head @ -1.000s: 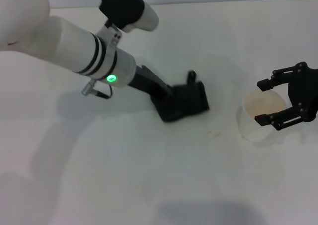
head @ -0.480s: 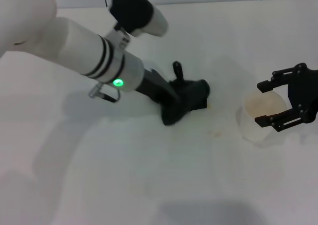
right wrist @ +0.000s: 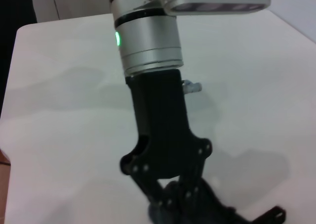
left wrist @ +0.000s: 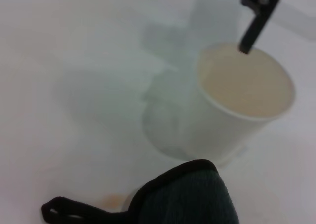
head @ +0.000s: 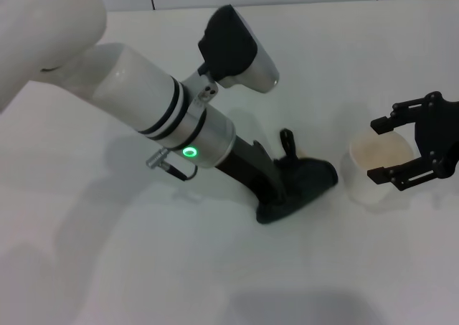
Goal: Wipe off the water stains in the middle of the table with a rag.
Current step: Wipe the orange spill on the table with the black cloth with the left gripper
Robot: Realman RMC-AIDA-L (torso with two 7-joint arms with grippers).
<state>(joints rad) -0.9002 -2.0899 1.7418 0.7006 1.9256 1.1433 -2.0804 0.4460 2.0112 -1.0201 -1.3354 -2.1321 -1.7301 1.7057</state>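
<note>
Rag [head: 305, 184], pressed flat under the left gripper's [head: 287, 189] closed jaws, lies lengthwise toward the cup [head: 376, 168].

Head view high above the table [head: 107, 267]; both wrist views low, close, sharing the rag [left wrist: 190, 197]

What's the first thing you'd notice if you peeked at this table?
The big white left arm reaching across the table, its left gripper pressing the black rag down in the middle. Right beside the rag stands a white cup, with the right gripper hovering open over its rim. A faint orange stain shows by the rag's loop.
</note>
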